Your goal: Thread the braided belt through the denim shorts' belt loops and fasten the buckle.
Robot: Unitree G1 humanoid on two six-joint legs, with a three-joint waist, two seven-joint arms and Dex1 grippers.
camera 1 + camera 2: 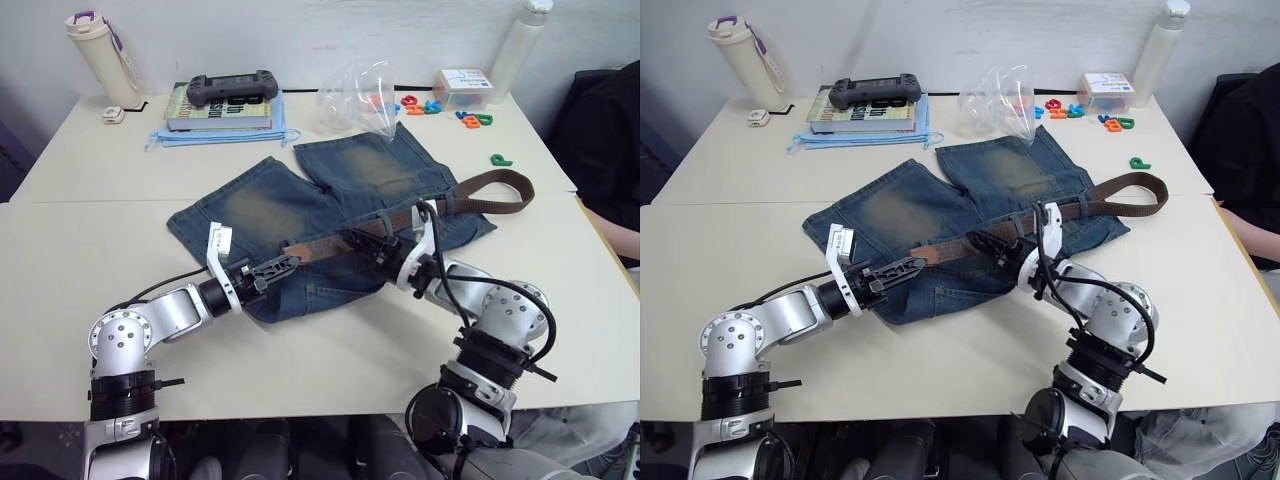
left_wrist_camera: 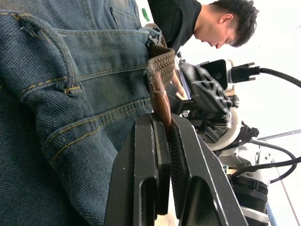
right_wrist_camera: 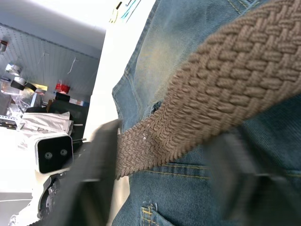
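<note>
Brown braided belt (image 1: 400,220) lies across denim shorts (image 1: 330,200) — left hand (image 1: 285,266) pinching its tip.

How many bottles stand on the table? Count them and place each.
2: a cream bottle at the far left corner, a white bottle at the far right.

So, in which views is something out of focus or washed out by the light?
Right wrist view: the right gripper's own fingers are blurred dark shapes, while the braided belt between them is sharp. Left wrist view: the background beside the person is blown out white; the left gripper, shut on the belt's tan leather end, and the denim shorts are sharp. Left eye view: even light, soft shadows.
</note>
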